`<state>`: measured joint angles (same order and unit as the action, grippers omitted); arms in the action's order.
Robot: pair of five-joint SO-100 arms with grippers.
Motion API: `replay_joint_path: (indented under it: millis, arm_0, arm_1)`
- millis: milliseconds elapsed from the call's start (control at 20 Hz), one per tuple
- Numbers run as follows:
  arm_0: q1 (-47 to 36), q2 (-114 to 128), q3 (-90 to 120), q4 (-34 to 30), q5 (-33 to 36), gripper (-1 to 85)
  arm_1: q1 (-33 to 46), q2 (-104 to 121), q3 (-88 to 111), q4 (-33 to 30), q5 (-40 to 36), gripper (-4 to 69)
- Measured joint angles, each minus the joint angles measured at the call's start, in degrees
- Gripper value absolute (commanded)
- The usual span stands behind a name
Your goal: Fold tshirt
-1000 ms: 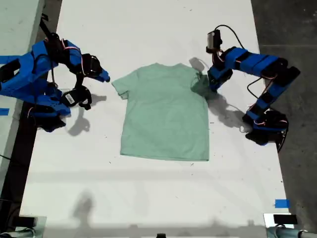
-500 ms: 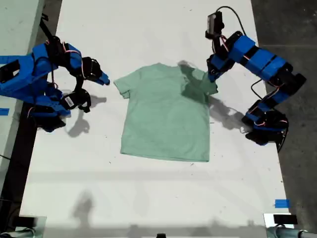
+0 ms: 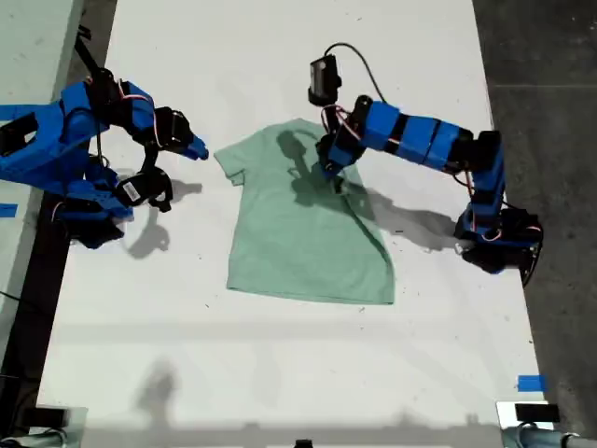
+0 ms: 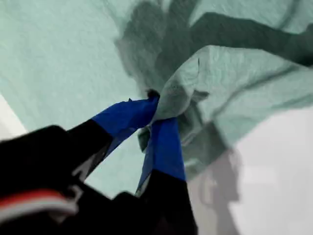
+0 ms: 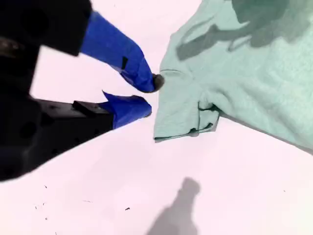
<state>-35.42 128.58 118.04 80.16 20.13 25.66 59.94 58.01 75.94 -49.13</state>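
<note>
Sleeve (image 4: 195,83) pinched in first claw (image 3: 333,173) should land flat across the tshirt (image 3: 298,238); second claw (image 5: 144,95) waits spread.

No readable text, labels, brands, numbers or signs in any view.

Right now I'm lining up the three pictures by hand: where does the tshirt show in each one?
Exterior view: the tshirt lies mid-table, one sleeve pulled inward by my first claw.
First wrist view: it fills most of the picture, bunched in the claw.
Second wrist view: its free sleeve lies just beyond my second claw.
Shared landmark: the white table.
</note>
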Motion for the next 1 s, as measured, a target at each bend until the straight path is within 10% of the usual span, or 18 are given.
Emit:
replay_joint_path:
  millis: [50,600,1000]
  arm_0:
    - [0.2,0.0,0.0,0.0,0.0,5.2]
    - [0.3,-4.3,-5.9,1.7,-0.8,24.7]
    - [-3.8,-13.2,-8.0,1.8,1.8,35.5]
  arm_1:
    - [-0.5,-4.4,-2.1,-1.0,1.3,44.6]
    - [-0.7,23.5,8.5,15.2,-0.6,31.6]
    - [-0.7,42.0,29.4,15.1,1.8,31.3]
